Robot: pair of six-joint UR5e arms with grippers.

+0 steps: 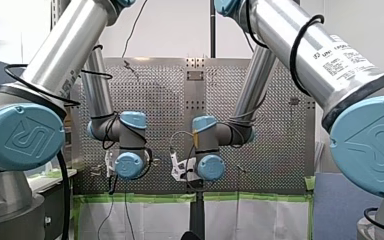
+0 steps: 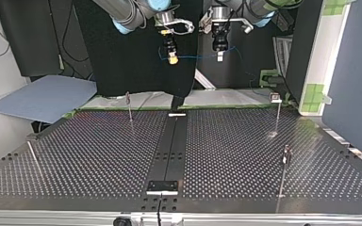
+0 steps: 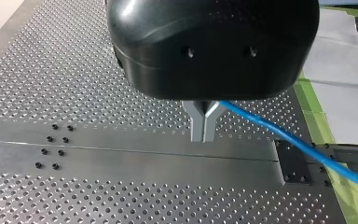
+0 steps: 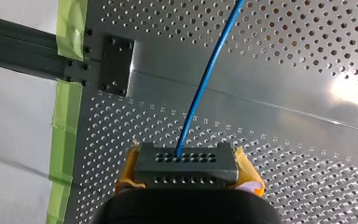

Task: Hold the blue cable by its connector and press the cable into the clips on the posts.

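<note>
Both grippers hang high above the far edge of the perforated table (image 2: 99, 155). The thin blue cable (image 2: 198, 57) is stretched between them. My right gripper (image 4: 186, 179), with yellow pads (image 4: 129, 170), is shut on the cable's dark connector (image 4: 186, 161); the blue cable (image 4: 200, 88) runs forward out of it. My left gripper (image 3: 205, 134) has its metal fingers shut on the blue cable (image 3: 298, 144), which trails off to one side. In the top view my right gripper (image 2: 172, 57) is left of my left gripper (image 2: 220, 55). Thin posts with clips (image 2: 128, 100) (image 2: 276, 98) (image 2: 287, 151) stand on the table.
A dark rail (image 2: 172, 146) runs down the table's middle to a small bracket (image 2: 162, 186). Another thin post (image 2: 32, 153) leans near the top view's left edge. Green tape (image 4: 67, 107) lines the table's edge. A blue-grey sheet (image 2: 47, 96) lies beyond the table.
</note>
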